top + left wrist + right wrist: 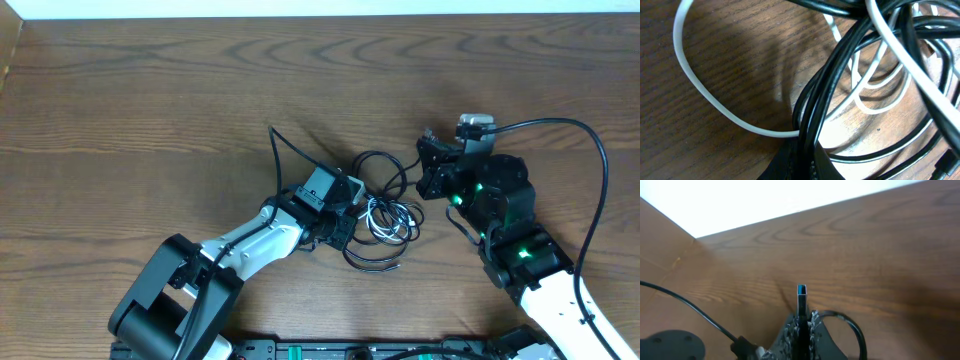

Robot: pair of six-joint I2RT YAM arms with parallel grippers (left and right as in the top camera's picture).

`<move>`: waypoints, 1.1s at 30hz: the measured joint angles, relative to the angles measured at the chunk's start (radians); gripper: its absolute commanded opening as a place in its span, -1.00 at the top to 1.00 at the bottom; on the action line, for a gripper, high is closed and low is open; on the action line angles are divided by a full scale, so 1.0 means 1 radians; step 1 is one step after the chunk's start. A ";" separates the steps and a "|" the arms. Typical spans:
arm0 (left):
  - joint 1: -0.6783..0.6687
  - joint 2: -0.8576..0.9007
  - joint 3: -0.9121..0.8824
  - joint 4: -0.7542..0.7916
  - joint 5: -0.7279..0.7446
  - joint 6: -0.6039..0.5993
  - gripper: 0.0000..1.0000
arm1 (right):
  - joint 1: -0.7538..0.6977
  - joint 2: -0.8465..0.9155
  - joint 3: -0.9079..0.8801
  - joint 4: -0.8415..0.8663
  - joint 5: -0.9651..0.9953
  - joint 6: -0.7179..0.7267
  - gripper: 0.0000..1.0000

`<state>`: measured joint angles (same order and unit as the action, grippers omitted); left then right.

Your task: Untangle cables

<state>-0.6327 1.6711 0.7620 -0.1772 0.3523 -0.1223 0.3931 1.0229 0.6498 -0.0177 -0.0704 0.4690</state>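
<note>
The cables lie knotted at the table's middle: a small white coil (388, 218) ringed by black loops (378, 170). My left gripper (345, 228) sits at the knot's left edge, shut on a bundle of black cable strands (840, 75) that run up out of its jaws (805, 164). A white cable (705, 95) curves round to their left. My right gripper (428, 165) is at the knot's right side, lifted and shut (801, 322) on a black cable's flat plug (802, 297), which sticks out above the fingertips. That cable (852, 327) loops off to the right.
The left arm's own wire runs from its gripper up and left over bare wood. The right arm's thick wire (600, 165) arcs over the table's right side. The far table edge (320, 16) meets a white wall. A dark rail (330, 350) lines the near edge.
</note>
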 measured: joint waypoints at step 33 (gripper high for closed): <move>0.002 0.000 0.000 0.001 -0.007 0.000 0.85 | 0.000 0.135 0.000 -0.389 -0.301 -0.232 -0.01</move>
<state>-0.6308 1.6711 0.7620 -0.1761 0.3450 -0.1219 0.3931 1.1584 0.6495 -0.4065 -0.3714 0.2367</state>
